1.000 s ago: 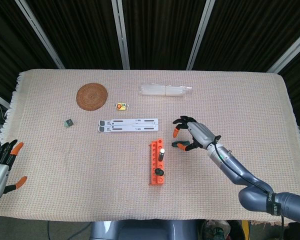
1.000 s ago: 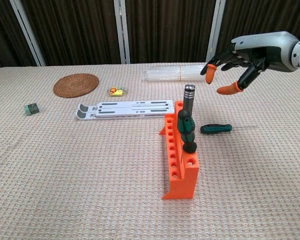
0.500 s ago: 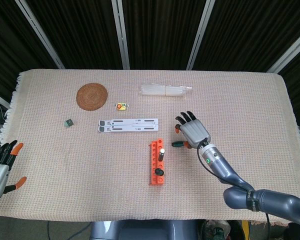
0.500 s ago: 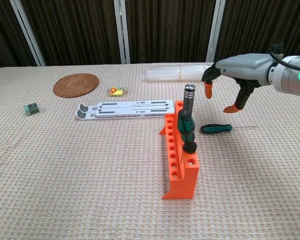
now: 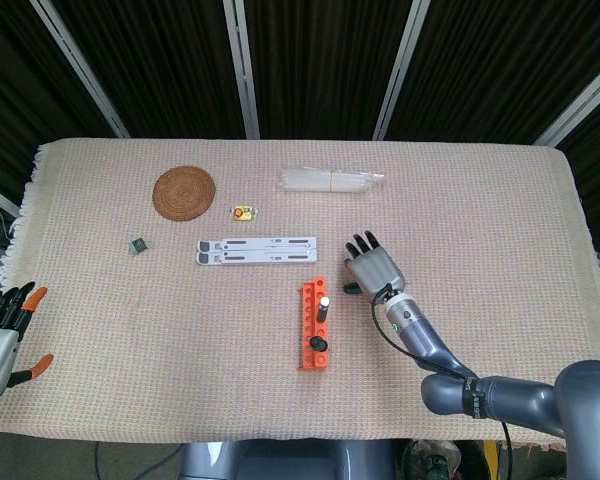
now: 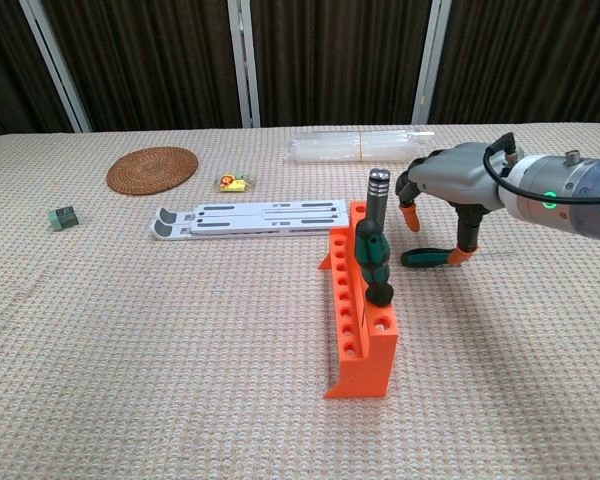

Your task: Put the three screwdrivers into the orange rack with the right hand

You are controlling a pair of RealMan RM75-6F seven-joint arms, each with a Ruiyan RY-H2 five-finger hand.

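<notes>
A green-and-black screwdriver point(image 6: 432, 257) lies flat on the cloth just right of the orange rack point(image 6: 364, 335). My right hand point(image 6: 450, 182) arches over it palm down, fingers apart; one orange fingertip point(image 6: 462, 255) touches the handle's right end and another hangs above its left. It does not grip the tool. In the head view the right hand point(image 5: 372, 268) hides most of that screwdriver point(image 5: 349, 289). Two screwdrivers stand in the rack point(image 5: 308, 330): a silver-topped one point(image 6: 379, 192) and a green-black one point(image 6: 374, 262). My left hand point(image 5: 0, 335) hovers open above the table's near left edge.
A white slotted stand point(image 5: 257, 250) lies left of and behind the rack. A round woven mat point(image 5: 184, 190), a small yellow item point(image 5: 243, 212) and a small green block point(image 5: 136, 244) sit at the back left. A clear plastic bundle point(image 5: 330, 181) lies behind the right hand.
My right hand has turned palm down and come down and leftward from the air onto the lying screwdriver. The rack, its two screwdrivers and the left hand have not moved.
</notes>
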